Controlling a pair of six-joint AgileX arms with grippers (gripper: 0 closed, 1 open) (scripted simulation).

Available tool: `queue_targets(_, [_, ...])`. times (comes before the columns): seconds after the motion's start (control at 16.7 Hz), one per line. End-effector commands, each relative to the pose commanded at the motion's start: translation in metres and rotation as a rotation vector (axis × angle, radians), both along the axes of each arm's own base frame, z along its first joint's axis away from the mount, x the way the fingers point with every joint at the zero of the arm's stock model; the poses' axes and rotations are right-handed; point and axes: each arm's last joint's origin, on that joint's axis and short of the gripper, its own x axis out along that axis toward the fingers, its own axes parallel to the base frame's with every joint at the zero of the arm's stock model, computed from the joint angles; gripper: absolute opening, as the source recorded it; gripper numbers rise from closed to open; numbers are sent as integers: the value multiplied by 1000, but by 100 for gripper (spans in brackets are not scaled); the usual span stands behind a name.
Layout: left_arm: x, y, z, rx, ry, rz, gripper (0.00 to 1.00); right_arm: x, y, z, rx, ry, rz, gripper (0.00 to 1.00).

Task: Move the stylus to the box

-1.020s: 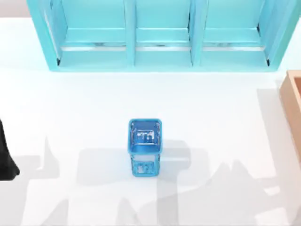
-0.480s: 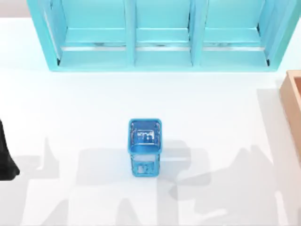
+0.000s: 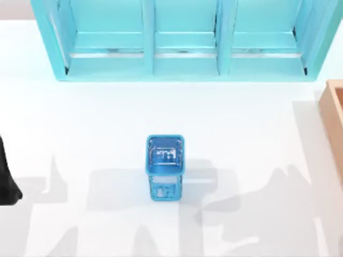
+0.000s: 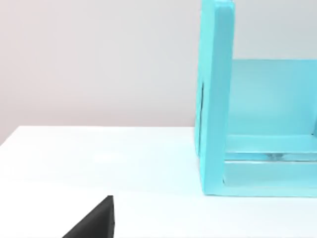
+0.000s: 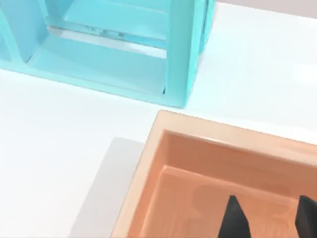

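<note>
The stylus is out of view. The box (image 5: 198, 163) is tan and orange-brown with thick walls and a paler rim; in the top view a strip of the box (image 3: 333, 115) sits at the table's right edge. My right gripper (image 5: 270, 218) hovers over the box's inside. Its two black fingertips (image 5: 234, 218) stand apart with nothing between them. My left arm (image 3: 6, 176) is parked at the table's left edge, and one black finger (image 4: 96, 224) of it shows in the left wrist view.
A big cyan shelf unit (image 3: 182, 40) with three bays spans the back of the table. A small blue see-through cup (image 3: 165, 166) stands upright near the middle. White tabletop lies between the cup and the box.
The arm shadow at the table's front right has slid to the right, toward the box. The cup, the shelf and the left arm have not moved.
</note>
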Motion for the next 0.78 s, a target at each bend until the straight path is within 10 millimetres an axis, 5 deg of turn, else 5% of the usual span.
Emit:
queue_targets(0.54, [0,0,0,0,0,0,100,0,0,0,0,0,0,98])
queue_targets(0.78, [0,0,0,0,0,0,100,0,0,0,0,0,0,100])
